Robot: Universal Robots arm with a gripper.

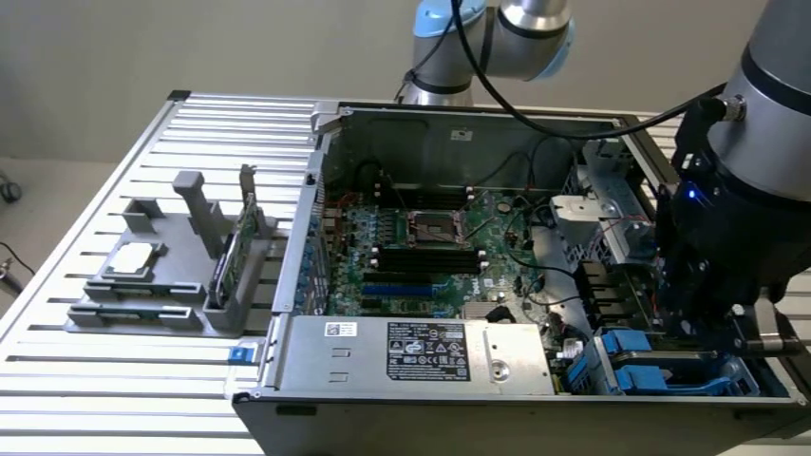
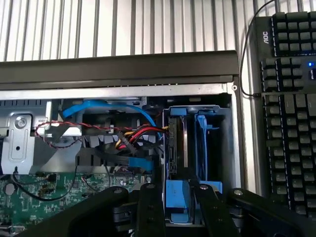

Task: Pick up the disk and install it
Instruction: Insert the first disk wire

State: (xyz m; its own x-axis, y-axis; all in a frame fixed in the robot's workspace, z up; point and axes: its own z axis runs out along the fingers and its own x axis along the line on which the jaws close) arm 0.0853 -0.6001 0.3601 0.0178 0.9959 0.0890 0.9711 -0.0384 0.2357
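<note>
Gripper (image 2: 177,197) sits low over the drive bay, fingers (image 2: 150,210) part open and straddling the blue tab of the disk (image 2: 177,143); contact looks likely but is hard to confirm. The disk stands on edge in its blue frame inside the bay cage (image 2: 224,143), beside an empty blue carrier (image 2: 202,143), so it reads as seated in its slot. Past it, SATA and power cables (image 2: 133,133) run toward the connector end. Farther out, a keyboard (image 2: 291,98) lies beside the case wall (image 2: 118,69).
</note>
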